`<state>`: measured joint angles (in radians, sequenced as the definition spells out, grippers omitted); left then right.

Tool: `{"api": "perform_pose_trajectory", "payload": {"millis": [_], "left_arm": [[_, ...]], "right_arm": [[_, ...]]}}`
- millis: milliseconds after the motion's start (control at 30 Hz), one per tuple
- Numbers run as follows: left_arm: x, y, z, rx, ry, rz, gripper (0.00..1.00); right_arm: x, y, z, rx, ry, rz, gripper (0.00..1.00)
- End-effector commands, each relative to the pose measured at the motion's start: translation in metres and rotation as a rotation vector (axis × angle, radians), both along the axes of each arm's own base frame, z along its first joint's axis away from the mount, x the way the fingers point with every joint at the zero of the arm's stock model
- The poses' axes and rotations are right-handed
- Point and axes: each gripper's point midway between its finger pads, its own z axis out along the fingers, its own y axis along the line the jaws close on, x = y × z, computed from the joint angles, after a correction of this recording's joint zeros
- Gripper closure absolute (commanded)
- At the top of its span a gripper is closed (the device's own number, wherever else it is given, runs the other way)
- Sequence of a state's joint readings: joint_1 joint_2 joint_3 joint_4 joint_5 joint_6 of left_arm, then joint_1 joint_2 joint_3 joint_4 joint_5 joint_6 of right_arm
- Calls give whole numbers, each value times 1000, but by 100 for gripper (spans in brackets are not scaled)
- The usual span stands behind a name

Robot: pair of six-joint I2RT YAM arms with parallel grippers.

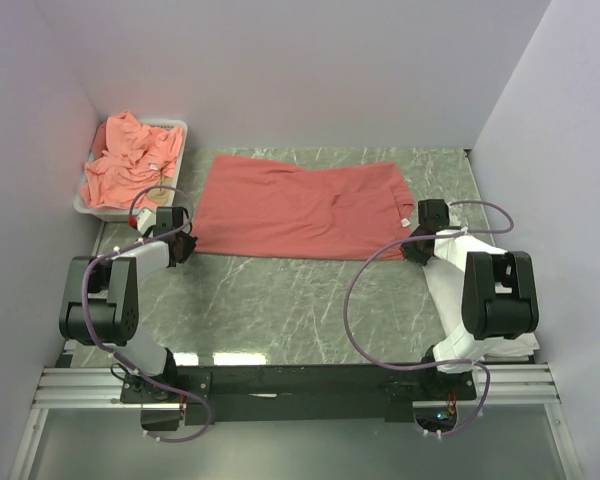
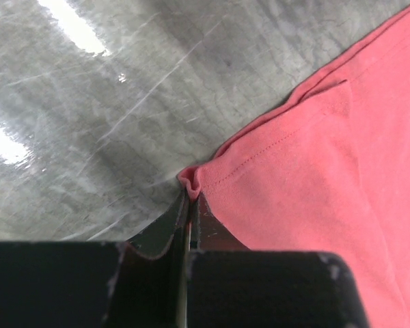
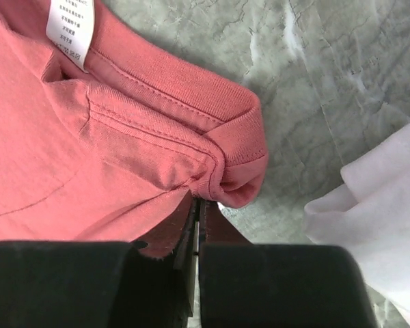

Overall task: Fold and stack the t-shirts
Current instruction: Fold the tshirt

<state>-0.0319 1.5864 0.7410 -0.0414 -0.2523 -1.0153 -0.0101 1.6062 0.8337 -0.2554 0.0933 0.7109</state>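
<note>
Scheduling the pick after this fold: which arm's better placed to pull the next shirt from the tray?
Left, likely. The tray sits far-left, just beyond the left gripper; the right gripper is across the table by the white garment. Both are shut on the spread shirt, so release first.

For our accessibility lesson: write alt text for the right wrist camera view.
The right gripper is shut on the bunched collar of a coral-red t-shirt on a marbled grey-green table. A white neck label shows top left; a white garment lies at the right, apart from the shirt.
</note>
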Motion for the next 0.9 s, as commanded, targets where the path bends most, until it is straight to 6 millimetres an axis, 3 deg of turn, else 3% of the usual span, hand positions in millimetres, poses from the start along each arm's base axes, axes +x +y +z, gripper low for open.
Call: {"api": "perform_pose_trajectory", "payload": {"millis": [0,200,367,567,700,767,833,867], "left_arm": [[2,12,26,35,-37,62,99],[-43,28,29,74,24,151,99],[-80,32,33,76,44,185,99],[-114,36,59,65,-40,211,99],[-130,30,87,28,-137,189,99],[-132,27,102,26,-184,159,99],[-133,26,135,31,-283,131,99],[-134,26,163,32,-352,128,100]], "right_arm": [[4,-9,12,-41,-4,4,100],[-19,-2,38,-16,-36,51,100],[-53,11,62,38,-95,93,100],[-89,22,91,76,-186,133,100],[-104,26,108,80,-244,162,100],[-108,28,127,83,-303,171,100],[-109,29,159,73,-385,191,100],[-109,30,172,71,-414,195,100]]}}
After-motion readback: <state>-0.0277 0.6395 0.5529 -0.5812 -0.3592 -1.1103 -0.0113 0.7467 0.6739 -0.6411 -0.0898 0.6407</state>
